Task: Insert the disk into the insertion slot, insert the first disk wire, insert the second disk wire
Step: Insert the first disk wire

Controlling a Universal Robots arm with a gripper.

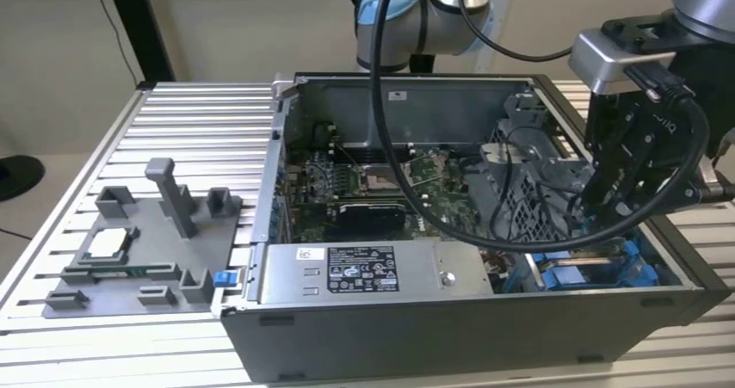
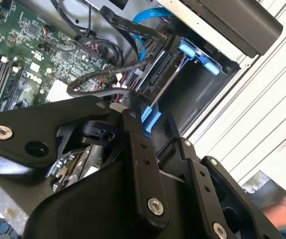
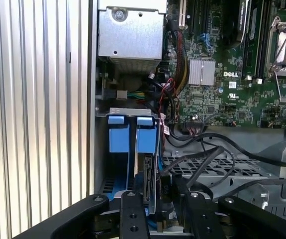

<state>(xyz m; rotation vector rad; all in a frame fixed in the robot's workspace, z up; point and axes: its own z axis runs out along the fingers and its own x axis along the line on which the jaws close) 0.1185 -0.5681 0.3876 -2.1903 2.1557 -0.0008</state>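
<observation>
Table (image 1: 195, 121): ribbed aluminium, satin sheen. Computer case (image 1: 460, 336): matt grey sheet metal. Insertion slot (image 3: 128, 112): bare grey sheet metal, smooth blue plastic fittings (image 3: 119, 137). Gripper (image 3: 160, 204): matt black links, bright metal screws. Cables (image 1: 391, 147): smooth black sheath. Fixture block (image 1: 150, 250): matt grey plastic.

The exterior view is looking down on the open computer case (image 1: 460, 336) from well back. Both wrist views are peering closely inside that case, sharing its insertion slot (image 2: 198, 54) (image 3: 119, 137).
</observation>
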